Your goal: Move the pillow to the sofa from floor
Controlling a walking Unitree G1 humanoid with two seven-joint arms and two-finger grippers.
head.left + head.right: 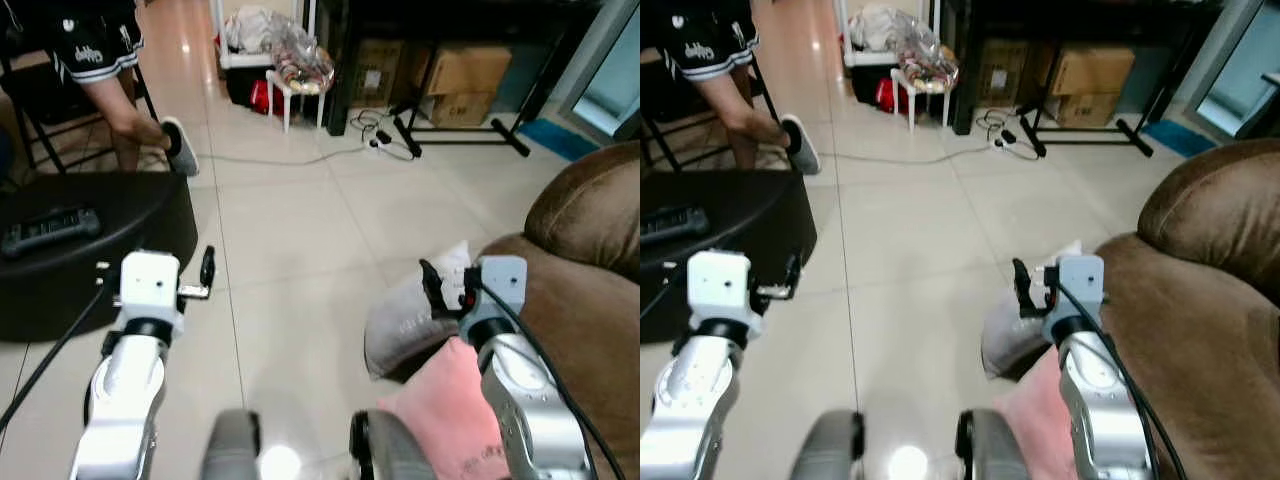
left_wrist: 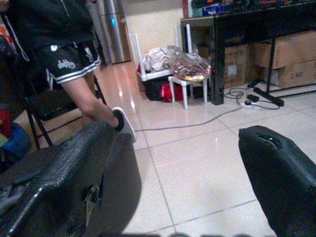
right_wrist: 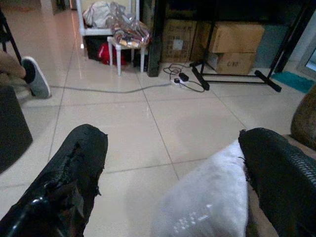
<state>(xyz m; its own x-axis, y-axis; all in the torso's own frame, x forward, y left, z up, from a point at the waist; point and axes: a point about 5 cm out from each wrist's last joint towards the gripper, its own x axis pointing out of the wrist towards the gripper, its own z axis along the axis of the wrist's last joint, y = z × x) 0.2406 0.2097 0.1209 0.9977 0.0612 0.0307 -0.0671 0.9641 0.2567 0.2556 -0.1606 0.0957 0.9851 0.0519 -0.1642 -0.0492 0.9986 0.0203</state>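
Pillow [image 1: 410, 325]: pale grey, plump, faint white print, on tiled floor [image 1: 290, 230] against brown sofa [image 1: 580, 290]; right gripper [image 3: 173, 182] released above it, left gripper [image 2: 177, 173] released, unloaded.

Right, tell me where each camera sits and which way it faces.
Left eye: head, looking down at both arms, grey pillow, brown sofa.
Right eye: head, same scene.
Left wrist: along the open left pincer towards a person's leg.
Right wrist: along the open right pincer over the pillow.
All share the white stool.
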